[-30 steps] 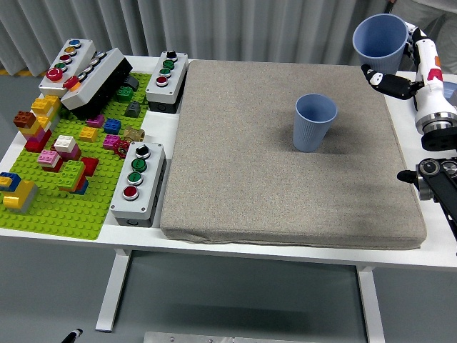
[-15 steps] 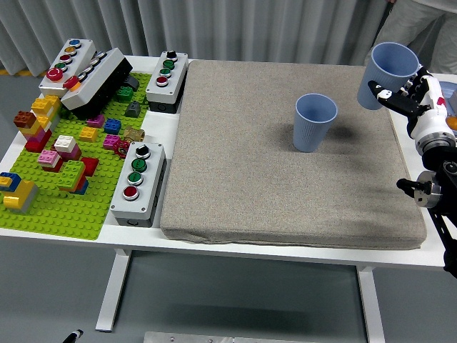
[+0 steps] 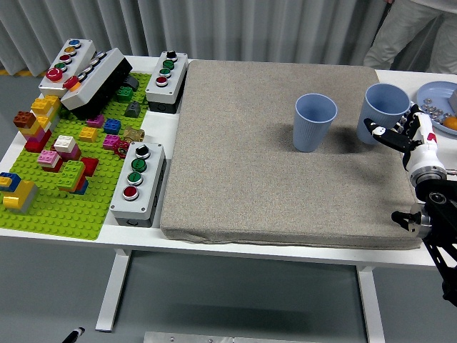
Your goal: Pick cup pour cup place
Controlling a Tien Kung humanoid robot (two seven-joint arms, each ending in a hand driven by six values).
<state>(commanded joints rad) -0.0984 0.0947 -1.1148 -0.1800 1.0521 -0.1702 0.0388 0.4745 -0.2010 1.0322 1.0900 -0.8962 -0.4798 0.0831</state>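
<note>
On the grey fabric mat [image 3: 285,157] covering the white worktop [image 3: 143,236], we note the right hand [image 3: 400,133] has lowered its gripped blue ribbed plastic cup [image 3: 382,107] upright beside the matching cup [image 3: 314,121]; placing nearly finished

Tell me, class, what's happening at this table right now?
The right robot hand grips a blue cup and holds it upright at the right side of the grey mat. A second blue cup stands free beside it. The left arm is out of view. Toy bricks and button boxes sit untouched on the left.
</note>
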